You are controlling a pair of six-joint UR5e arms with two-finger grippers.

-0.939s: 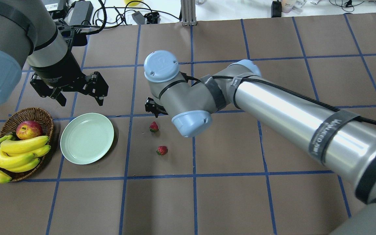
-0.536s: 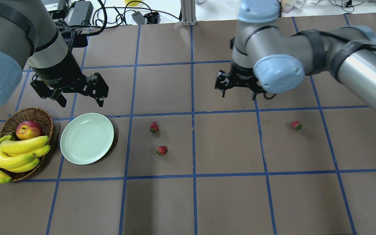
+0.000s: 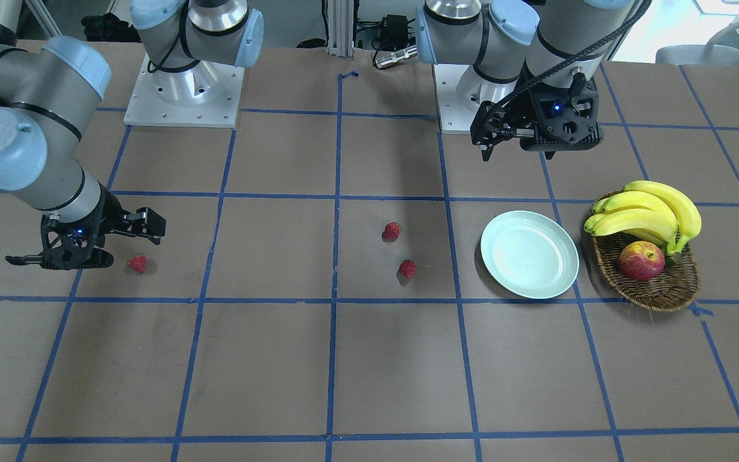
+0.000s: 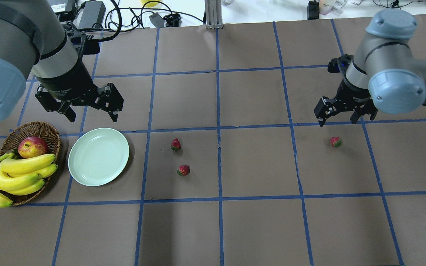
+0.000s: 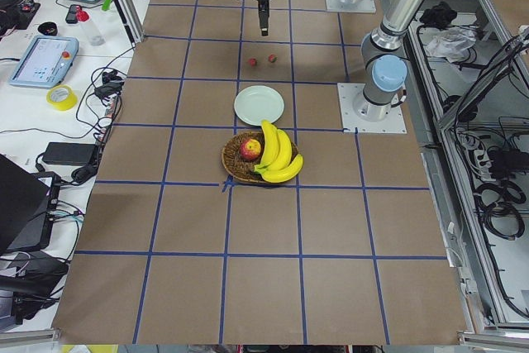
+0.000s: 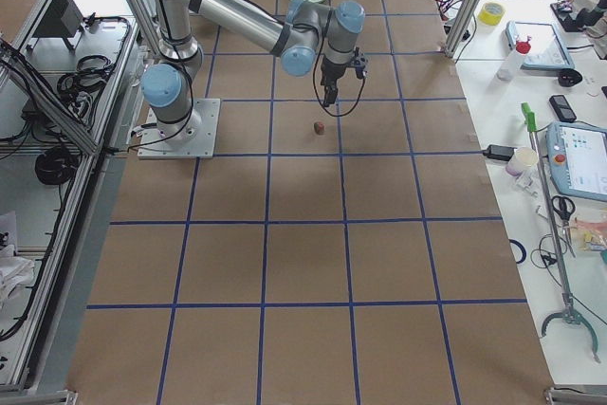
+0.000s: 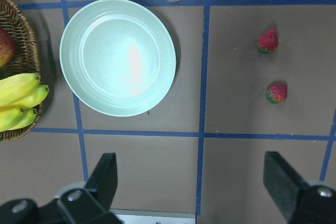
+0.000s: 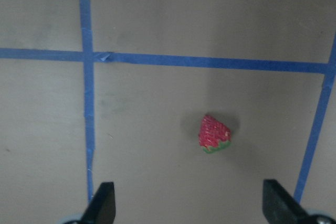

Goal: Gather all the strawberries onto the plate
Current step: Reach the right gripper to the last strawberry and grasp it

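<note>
Across the overhead view, the wicker basket (image 4: 46,127) with bananas (image 4: 24,171) and an apple (image 4: 33,146) sits just left of the plate (image 4: 98,156), rims nearly touching. No strawberry is in the plate yet. Just beyond the plate's far rim hangs the left tool (image 4: 93,117), fingers spread wide and holding nothing.

Right of the plate, near it but apart, lie the first strawberry (image 4: 176,144) and, a little closer to the robot, the second strawberry (image 4: 183,170). They are close together without touching.

Much farther right of the plate hovers the right tool (image 4: 340,120), also spread and empty. The third strawberry (image 4: 335,141) lies on its side on the surface just on the robot's side of it. In the right wrist view the berry sits between the two fingers, nearer the right-hand one.

Each berry looks very light, so weight should not matter; size and shape will. The bumpy skin should give some friction, but the body tapers and a pinch near the tip may squirt it out. The best hold is probably across the broad shoulders just under the green cap. Whether the fruit is soft cannot be told, so a gentle squeeze seems wise.
</note>
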